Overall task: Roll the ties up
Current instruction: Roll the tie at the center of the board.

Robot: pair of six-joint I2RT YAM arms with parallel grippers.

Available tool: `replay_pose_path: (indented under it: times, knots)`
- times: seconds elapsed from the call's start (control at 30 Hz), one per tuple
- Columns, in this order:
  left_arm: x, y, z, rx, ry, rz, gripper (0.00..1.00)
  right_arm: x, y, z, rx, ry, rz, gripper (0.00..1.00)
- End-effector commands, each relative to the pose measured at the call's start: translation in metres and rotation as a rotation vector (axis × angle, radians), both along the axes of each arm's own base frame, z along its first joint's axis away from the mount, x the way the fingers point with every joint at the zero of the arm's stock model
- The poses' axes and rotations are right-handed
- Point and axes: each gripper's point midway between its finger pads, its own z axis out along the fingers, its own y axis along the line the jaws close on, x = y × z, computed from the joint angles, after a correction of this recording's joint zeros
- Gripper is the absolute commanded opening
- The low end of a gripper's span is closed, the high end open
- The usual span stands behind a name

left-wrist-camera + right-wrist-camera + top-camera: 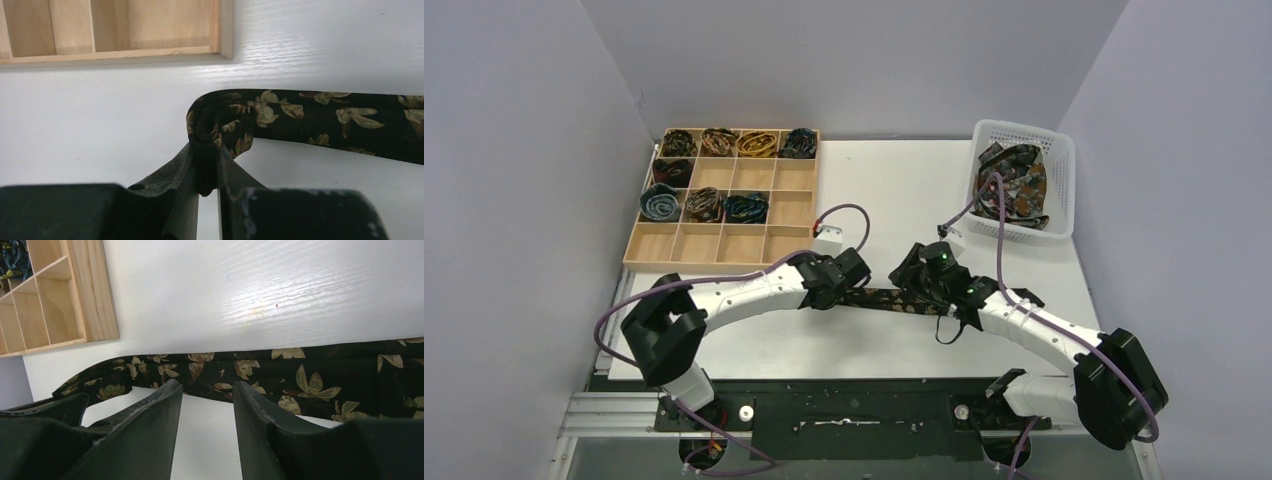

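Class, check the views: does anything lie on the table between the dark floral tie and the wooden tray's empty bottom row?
Nothing visible does. The tie, its folded end pinched in the left gripper, lies on bare table that runs to the near rim of the wooden tray; only that arm's wrist hangs above the gap.

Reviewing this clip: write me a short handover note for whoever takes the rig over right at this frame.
Left gripper: shut on the folded-over end of the dark gold-flowered tie.
Right gripper: open beside the tie's flat strip, holding nothing.
Done: eight rolled ties sit in the wooden tray.
Left: finish rolling this tie on the table, put it in a free compartment, then take the loose ties from the white basket.
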Motion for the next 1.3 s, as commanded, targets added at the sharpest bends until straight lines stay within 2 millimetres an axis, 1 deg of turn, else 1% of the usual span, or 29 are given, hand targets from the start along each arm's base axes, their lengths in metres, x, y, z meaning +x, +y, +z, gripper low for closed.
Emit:
replay_pose_path:
  times: [0.0, 0.13, 0.3, 0.33, 0.43, 0.5, 0.57, 0.63, 0.67, 0.7, 0.73, 0.77, 0.8, 0.83, 0.9, 0.93, 1.03, 1.07, 1.1, 1.17, 1.27]
  knots:
    - [0.008, -0.020, 0.008, -0.019, -0.042, 0.020, 0.00, 0.007, -0.011, 0.013, 0.022, -0.050, -0.063, 0.43]
    - [0.010, -0.037, 0.003, -0.048, -0.032, -0.001, 0.00, 0.006, -0.014, 0.013, 0.023, -0.046, -0.069, 0.43]
    - [0.013, -0.061, -0.006, -0.130, -0.012, -0.020, 0.00, 0.005, -0.016, 0.010, 0.038, -0.036, -0.070, 0.43]
    - [0.013, -0.065, -0.009, -0.140, -0.004, -0.024, 0.01, 0.004, -0.016, 0.009, 0.042, -0.033, -0.068, 0.43]
    - [0.014, -0.078, -0.018, -0.192, 0.018, -0.036, 0.13, 0.002, -0.018, 0.007, 0.048, -0.025, -0.067, 0.44]
    - [0.014, -0.091, -0.026, -0.257, 0.043, -0.056, 0.19, 0.001, -0.019, 0.005, 0.050, -0.019, -0.068, 0.44]
    - [0.013, -0.100, -0.032, -0.301, 0.060, -0.069, 0.28, 0.000, -0.021, 0.005, 0.053, -0.019, -0.069, 0.44]
    - [0.015, -0.103, -0.036, -0.342, 0.078, -0.063, 0.31, 0.000, -0.023, 0.006, 0.057, -0.025, -0.063, 0.44]
    - [0.018, -0.104, -0.034, -0.365, 0.076, -0.062, 0.32, 0.001, -0.025, 0.007, 0.060, -0.029, -0.063, 0.47]
    - [0.017, -0.106, -0.034, -0.393, 0.085, -0.071, 0.35, 0.000, -0.022, 0.008, 0.076, -0.031, -0.045, 0.50]
    - [0.018, -0.111, -0.030, -0.437, 0.084, -0.088, 0.38, 0.000, -0.021, 0.009, 0.085, -0.033, -0.024, 0.52]
    - [0.020, -0.118, -0.025, -0.491, 0.071, -0.106, 0.43, 0.000, -0.019, 0.009, 0.094, -0.032, -0.007, 0.53]
    - [0.019, -0.119, -0.022, -0.521, 0.069, -0.111, 0.46, 0.000, -0.017, 0.010, 0.105, -0.032, 0.016, 0.54]
    - [0.019, -0.120, -0.017, -0.556, 0.064, -0.113, 0.50, 0.001, -0.014, 0.011, 0.114, -0.037, 0.041, 0.58]
    - [0.018, -0.119, -0.003, -0.605, 0.044, -0.121, 0.55, 0.002, -0.010, 0.014, 0.116, -0.057, 0.102, 0.64]
    - [0.017, -0.117, 0.005, -0.622, 0.032, -0.122, 0.57, 0.005, -0.008, 0.017, 0.112, -0.075, 0.129, 0.71]
    - [0.016, -0.109, 0.035, -0.674, -0.015, -0.133, 0.65, 0.011, 0.003, 0.030, 0.097, -0.170, 0.265, 0.81]
    - [0.016, -0.104, 0.051, -0.703, -0.040, -0.140, 0.67, 0.012, 0.007, 0.031, 0.088, -0.190, 0.311, 0.84]
    - [0.016, -0.098, 0.061, -0.724, -0.060, -0.136, 0.69, 0.015, 0.010, 0.033, 0.073, -0.220, 0.348, 0.88]
    - [0.016, -0.084, 0.075, -0.763, -0.089, -0.122, 0.72, 0.020, 0.020, 0.039, 0.069, -0.290, 0.438, 0.92]
    - [0.013, -0.051, 0.069, -0.773, -0.086, -0.065, 0.73, 0.024, 0.041, 0.049, 0.037, -0.418, 0.595, 0.96]
